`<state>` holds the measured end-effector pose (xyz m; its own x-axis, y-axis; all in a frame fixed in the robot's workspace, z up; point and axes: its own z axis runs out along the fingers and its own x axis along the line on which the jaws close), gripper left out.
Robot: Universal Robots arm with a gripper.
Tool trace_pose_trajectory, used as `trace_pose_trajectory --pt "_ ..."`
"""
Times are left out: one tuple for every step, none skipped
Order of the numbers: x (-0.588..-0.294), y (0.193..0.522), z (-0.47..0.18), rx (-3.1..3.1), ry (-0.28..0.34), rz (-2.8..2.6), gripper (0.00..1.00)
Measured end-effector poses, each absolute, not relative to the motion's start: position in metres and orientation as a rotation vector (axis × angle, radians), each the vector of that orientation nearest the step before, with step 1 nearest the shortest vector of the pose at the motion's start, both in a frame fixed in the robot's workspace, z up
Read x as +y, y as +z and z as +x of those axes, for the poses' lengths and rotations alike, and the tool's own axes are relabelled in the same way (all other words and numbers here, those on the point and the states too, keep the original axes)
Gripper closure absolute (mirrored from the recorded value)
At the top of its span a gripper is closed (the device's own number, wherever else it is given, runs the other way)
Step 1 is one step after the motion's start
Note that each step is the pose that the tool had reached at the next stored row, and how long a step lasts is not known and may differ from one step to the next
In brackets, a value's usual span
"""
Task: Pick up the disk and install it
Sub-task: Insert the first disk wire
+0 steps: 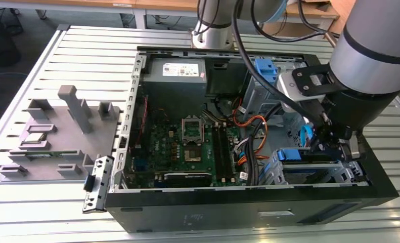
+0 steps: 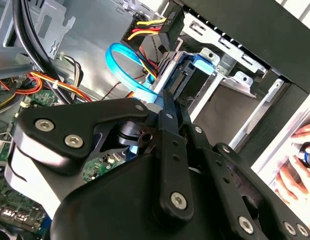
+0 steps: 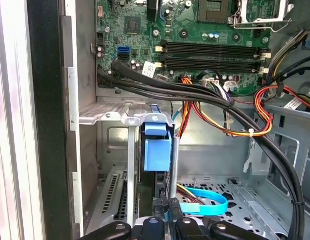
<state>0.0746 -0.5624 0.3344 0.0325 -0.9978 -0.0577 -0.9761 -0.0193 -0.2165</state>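
Observation:
The disk (image 3: 157,150) stands on edge in the metal drive cage (image 3: 115,117) at the corner of the open computer case (image 1: 186,212), its blue bracket showing at the end. My gripper (image 3: 167,220) is shut on the disk's near edge, one black finger (image 3: 157,225) on each side. In the second wrist view the gripper (image 2: 167,107) reaches to the disk (image 2: 192,75) at the cage mouth. In the exterior view the gripper (image 1: 328,147) hangs over the cage (image 1: 314,172) at that view's right, with the disk's blue bracket (image 1: 298,154) below it.
A blue flat cable (image 2: 122,57) and orange-yellow wires (image 3: 215,117) run close to the cage. The motherboard (image 1: 186,147), a grey power supply (image 1: 176,71) and a bare blue bracket (image 1: 266,68) sit in the case. A grey fixture (image 1: 51,136) lies outside. A person's hand (image 2: 295,170) rests beside the case.

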Motion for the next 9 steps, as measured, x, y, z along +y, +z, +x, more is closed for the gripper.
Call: trace_pose_trajectory --pt "-0.5623 0.3341 0.0743 2.046 -0.166 -2.107 0.84" --pt "-0.5623 0.3340 0.0737 2.043 -0.168 -2.108 0.84" --pt "-0.5623 0.3339 0.0734 2.041 -0.169 -2.109 0.84" --pt "-0.5623 0.3339 0.0734 2.041 -0.168 -2.110 0.84" --pt "-0.5623 0.3339 0.0734 2.040 -0.168 -2.110 0.84" --pt "-0.5623 0.3339 0.0732 2.040 -0.168 -2.110 0.84" --pt "-0.5624 0.3338 0.0728 2.040 -0.169 -2.110 0.84" --pt "-0.5623 0.3337 0.0726 2.040 -0.169 -2.110 0.84" --pt "-0.5624 0.3335 0.0724 2.039 -0.169 -2.111 0.84"
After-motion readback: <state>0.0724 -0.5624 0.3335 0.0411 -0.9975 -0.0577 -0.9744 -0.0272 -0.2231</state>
